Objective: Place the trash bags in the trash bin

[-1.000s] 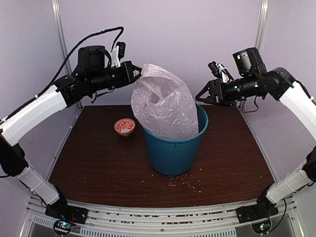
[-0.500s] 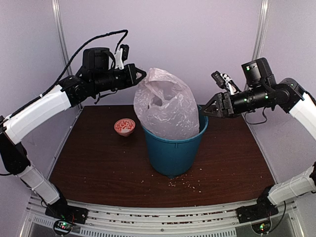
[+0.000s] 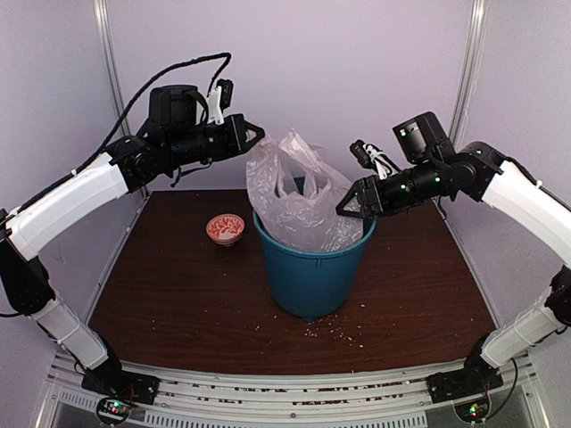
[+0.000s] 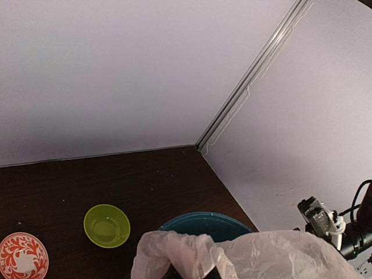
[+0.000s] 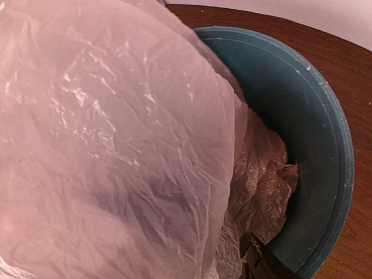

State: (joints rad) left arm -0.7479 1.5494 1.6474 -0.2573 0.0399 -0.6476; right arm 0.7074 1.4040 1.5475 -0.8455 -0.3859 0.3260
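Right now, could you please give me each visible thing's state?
trash bag: partly in the bin, top billowing above the rim.
trash bin: upright, holding the bag's lower part.
red patterned bowl: upright, empty.
green bowl: upright, empty.
left end effector: by the bag's upper edge; grip unclear.
right end effector: against the bag at the rim; grip unclear.

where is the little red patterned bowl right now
The red bowl sits on the table, left of the teal bin and apart from it, in the top view.

Pink bag [image 3: 299,192] half in teal bin [image 3: 310,272], R gripper [image 3: 348,207] at bag's side, L gripper [image 3: 254,135] apart
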